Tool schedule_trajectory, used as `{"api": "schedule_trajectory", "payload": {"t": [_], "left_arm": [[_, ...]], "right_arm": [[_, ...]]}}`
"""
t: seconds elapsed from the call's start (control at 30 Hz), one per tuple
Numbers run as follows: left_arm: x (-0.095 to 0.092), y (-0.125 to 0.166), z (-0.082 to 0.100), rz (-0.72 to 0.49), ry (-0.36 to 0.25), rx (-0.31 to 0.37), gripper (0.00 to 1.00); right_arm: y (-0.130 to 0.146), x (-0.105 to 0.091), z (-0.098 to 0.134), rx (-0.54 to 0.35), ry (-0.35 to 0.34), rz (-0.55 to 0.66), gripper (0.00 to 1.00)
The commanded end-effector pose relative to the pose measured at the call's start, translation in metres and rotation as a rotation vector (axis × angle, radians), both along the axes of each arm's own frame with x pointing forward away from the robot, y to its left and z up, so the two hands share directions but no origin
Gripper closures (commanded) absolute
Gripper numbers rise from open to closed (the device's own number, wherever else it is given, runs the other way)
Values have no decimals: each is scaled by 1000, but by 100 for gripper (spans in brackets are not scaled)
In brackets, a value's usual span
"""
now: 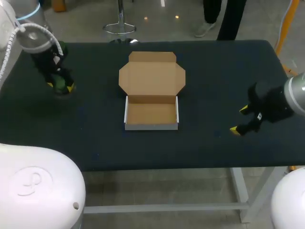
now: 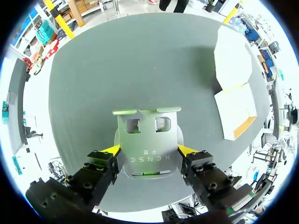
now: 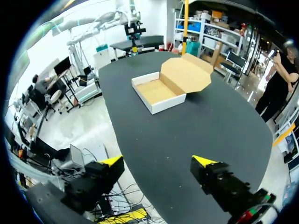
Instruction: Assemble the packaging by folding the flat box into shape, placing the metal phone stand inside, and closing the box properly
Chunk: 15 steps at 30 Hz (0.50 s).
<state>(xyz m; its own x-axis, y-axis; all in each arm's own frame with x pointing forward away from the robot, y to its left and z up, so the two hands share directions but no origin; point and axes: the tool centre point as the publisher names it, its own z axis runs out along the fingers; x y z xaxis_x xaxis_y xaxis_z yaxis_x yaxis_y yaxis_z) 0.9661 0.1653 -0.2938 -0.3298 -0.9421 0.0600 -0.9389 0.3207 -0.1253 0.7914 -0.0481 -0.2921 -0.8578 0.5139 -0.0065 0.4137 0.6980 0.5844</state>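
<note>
The box (image 1: 151, 114) stands folded into shape at the table's middle, its white-walled tray empty and its brown lid (image 1: 151, 76) lying open behind it. At the far left, my left gripper (image 1: 60, 86) is raised above the table. In the left wrist view the metal phone stand (image 2: 147, 144), a grey plate with two cut-outs, sits between both yellow fingertips, so the left gripper (image 2: 148, 151) is shut on it; the box (image 2: 236, 93) lies ahead and off to the side. My right gripper (image 1: 240, 120) hovers open and empty at the right, with the box (image 3: 159, 93) well ahead of the gripper (image 3: 159, 163).
The black table (image 1: 95, 133) reaches its front edge just below the box and its right edge close to my right arm. Bare tabletop separates each gripper from the box.
</note>
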Motion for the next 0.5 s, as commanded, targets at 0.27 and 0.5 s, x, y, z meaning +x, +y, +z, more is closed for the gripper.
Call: {"api": "schedule_trajectory", "payload": {"t": [0.27, 0.5], "left_arm": [[-17, -5, 8, -11, -46, 0, 100], [-24, -16, 11, -27, -47, 11, 100]], "right_arm": [[18, 25, -19, -25, 25, 44, 0], [20, 28, -21, -23, 30, 37, 0]]}}
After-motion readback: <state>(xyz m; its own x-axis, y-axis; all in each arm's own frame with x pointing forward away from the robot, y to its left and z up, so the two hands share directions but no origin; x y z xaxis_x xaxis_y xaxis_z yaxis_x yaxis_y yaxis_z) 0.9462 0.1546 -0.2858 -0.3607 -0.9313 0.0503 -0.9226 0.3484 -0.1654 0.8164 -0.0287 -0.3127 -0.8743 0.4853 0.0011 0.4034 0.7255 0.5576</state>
